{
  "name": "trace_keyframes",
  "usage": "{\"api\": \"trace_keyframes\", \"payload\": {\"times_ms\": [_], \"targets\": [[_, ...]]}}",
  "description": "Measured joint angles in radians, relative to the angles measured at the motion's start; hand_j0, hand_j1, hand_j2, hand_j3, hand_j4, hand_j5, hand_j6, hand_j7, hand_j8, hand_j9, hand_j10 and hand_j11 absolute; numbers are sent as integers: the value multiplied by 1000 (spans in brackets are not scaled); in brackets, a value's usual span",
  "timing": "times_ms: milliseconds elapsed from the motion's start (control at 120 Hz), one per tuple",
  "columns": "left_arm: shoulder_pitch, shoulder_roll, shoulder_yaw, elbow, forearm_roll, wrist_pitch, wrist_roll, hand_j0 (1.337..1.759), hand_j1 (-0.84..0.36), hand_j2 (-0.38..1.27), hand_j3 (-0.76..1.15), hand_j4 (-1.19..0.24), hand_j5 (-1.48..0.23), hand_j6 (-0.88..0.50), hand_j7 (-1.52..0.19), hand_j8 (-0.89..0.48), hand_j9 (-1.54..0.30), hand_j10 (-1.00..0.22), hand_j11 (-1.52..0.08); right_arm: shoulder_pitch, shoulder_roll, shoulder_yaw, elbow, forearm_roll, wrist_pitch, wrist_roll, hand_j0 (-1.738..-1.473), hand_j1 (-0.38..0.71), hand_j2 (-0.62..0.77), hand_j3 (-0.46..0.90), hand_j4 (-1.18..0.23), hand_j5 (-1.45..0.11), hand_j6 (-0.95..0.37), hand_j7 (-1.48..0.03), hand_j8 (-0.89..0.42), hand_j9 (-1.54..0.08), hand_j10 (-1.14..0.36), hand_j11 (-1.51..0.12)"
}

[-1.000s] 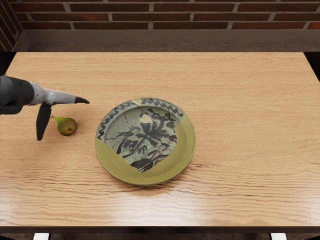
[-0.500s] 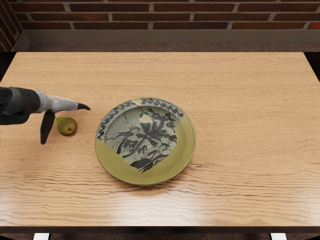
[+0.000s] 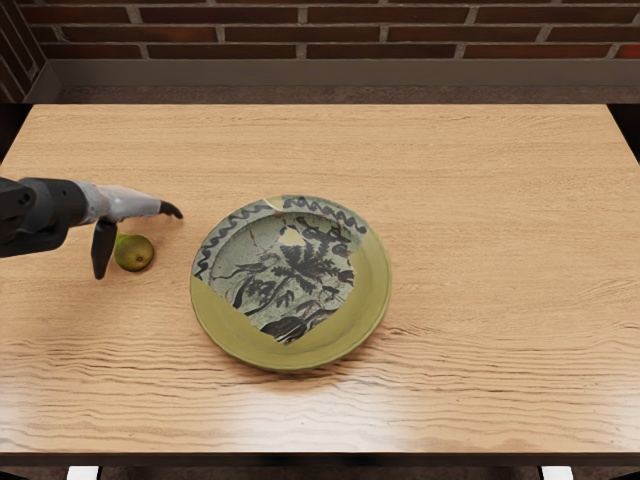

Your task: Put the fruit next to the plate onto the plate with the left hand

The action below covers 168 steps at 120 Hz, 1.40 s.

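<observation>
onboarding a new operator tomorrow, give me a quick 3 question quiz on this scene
1. True or false: the fruit lies on the plate.
2. Where is the left hand? A: above the plate. B: at the fruit, left of the plate. C: lifting the fruit high.
3. Fill in: the left hand's fingers are ___ (open or shut).

Key: 1 false, the fruit lies beside the plate; 2 B; 3 open, holding nothing.
</observation>
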<state>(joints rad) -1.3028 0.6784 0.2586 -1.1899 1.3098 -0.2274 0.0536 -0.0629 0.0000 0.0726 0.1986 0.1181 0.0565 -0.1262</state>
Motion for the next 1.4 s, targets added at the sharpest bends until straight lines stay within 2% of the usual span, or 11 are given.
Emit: {"api": "trace_keyframes", "payload": {"times_ms": [233, 317, 325, 733, 1400], "targets": [[51, 15, -42, -7, 4, 6, -12, 1658, 181, 30, 0, -148, -182, -130, -186, -147, -184, -145, -184, 0, 0, 0, 0, 0, 0, 0, -1658, -320, -5, 0, -24, -31, -24, -31, -24, -31, -24, -31], [64, 18, -59, -7, 15, 6, -11, 1658, 175, 31, 0, -161, -180, -70, -297, -153, -192, -150, -190, 0, 0, 0, 0, 0, 0, 0, -1658, -320, -5, 0, -24, -31, -24, -31, -24, -31, -24, -31], [65, 18, -60, -8, 12, 7, -12, 1658, 176, 32, 0, -168, -175, -173, -82, -155, -193, -152, -191, 0, 0, 0, -1, 0, 0, 0, -1658, -320, -5, 0, -24, -31, -24, -31, -24, -31, -24, -31], [93, 57, -101, -28, 24, 39, -58, 1658, 94, 46, 0, -222, -278, -224, -265, -221, -280, -219, -279, 0, 0, 0, 0, 0, 0, 0, -1658, -320, -5, 0, -24, -31, -24, -31, -24, -31, -24, -31], [144, 91, -119, -37, 28, 105, -78, 1658, -16, 65, 0, -312, -400, -313, -399, -313, -399, -311, -399, 0, 0, 0, 0, 0, 0, 0, -1658, -320, -5, 0, -24, -31, -24, -31, -24, -31, -24, -31]]}}
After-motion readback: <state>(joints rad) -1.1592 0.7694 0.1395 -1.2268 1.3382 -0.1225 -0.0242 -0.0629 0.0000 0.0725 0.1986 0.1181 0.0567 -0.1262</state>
